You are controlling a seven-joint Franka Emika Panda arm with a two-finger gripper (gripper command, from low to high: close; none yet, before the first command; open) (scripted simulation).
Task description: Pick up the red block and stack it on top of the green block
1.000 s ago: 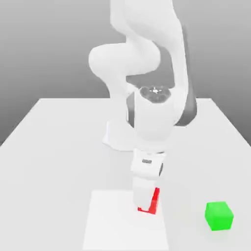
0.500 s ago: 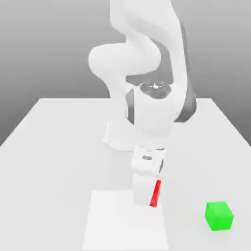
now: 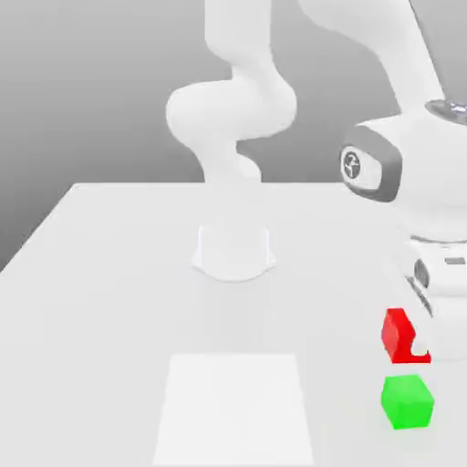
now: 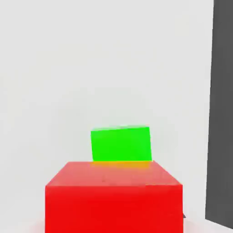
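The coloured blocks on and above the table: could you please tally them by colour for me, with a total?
Red block: 1
Green block: 1
Total: 2

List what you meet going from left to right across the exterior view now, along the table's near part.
White square, then the green block; the red block is left out, as it overlaps the green one's span.
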